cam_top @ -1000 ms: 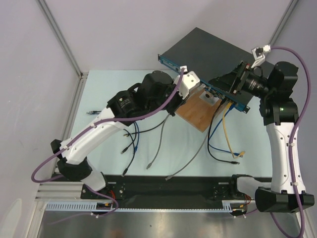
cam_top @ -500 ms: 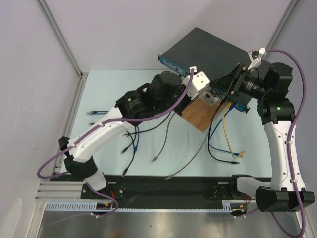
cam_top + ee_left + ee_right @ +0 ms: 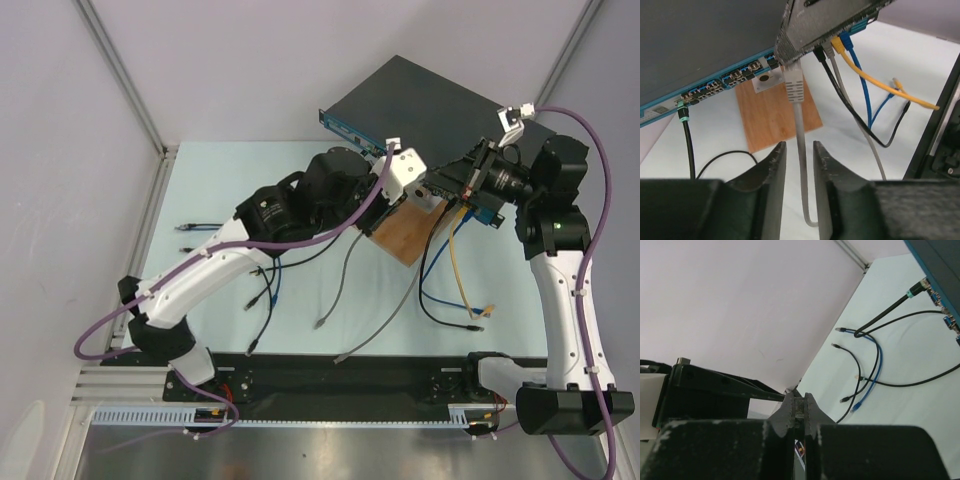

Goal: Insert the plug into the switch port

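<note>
Since a second ago the left arm has reached further up toward the switch (image 3: 420, 95). Its jaws have eased apart, while the right arm's have closed. The plug (image 3: 794, 82) is a pale grey ribbed boot standing upright in the upper middle of the left wrist view, right at the row of sockets. Its tip is hidden behind the right arm's dark fingers, so I cannot tell whether it sits in a socket. Its grey cable (image 3: 801, 165) drops straight down from it. The switch is a wide, flat black box with a narrow blue front strip of small sockets set in groups. It lies at an angle in the upper middle of the overhead view, with the blue strip facing the lower left. The right gripper (image 3: 799, 402) is pinched shut on the head of the plug, and a thin pale sliver shows between its tips in its own wrist view. The left gripper (image 3: 799, 147) stands slightly open at the bottom of its view, with the grey cable running between the fingers and touching neither. Below the front strip lies a brown wooden board (image 3: 775, 115) with a small metal plate (image 3: 765, 82) at its upper edge. To the right, a yellow cable (image 3: 880, 87), a blue cable (image 3: 860, 75) and a black cable (image 3: 855, 117) hang from sockets. Further left, another black lead with a teal collar (image 3: 683, 114) is plugged in. All of this rests on a pale table (image 3: 220, 180).
</note>
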Robot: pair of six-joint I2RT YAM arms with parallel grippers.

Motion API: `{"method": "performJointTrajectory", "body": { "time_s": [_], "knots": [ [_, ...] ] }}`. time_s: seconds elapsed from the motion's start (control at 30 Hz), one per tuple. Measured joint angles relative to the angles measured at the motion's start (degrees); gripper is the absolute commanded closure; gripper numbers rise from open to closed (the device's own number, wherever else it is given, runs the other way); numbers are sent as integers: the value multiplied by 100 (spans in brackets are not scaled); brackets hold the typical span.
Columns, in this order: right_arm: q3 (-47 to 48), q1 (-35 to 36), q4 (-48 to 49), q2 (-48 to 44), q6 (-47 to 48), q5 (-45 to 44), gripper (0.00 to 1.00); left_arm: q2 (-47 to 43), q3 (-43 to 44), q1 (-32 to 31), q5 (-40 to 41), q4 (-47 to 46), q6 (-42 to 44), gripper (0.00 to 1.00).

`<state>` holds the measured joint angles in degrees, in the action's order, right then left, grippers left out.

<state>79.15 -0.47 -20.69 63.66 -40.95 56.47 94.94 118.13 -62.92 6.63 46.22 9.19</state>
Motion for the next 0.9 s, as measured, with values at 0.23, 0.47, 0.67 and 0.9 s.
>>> {"method": "performJointTrajectory", "body": {
  "time_s": [0.23, 0.47, 0.67, 0.9],
  "knots": [
    [-398, -2, 743, -26, -487, 466, 100, -719, -1248, 9, -260, -1047, -17, 54],
    [-621, -31, 1287, -26, -966, 841, 100, -1027, -1757, 9, -319, -1821, -105, 58],
    [-697, -131, 1624, -26, -1259, 1062, 100, -1025, -1904, 9, -229, -2159, -120, 59],
    [-717, -181, 1751, -22, -1451, 1152, 100, -1021, -1939, 9, -254, -2483, -118, 59]
  ]
}}
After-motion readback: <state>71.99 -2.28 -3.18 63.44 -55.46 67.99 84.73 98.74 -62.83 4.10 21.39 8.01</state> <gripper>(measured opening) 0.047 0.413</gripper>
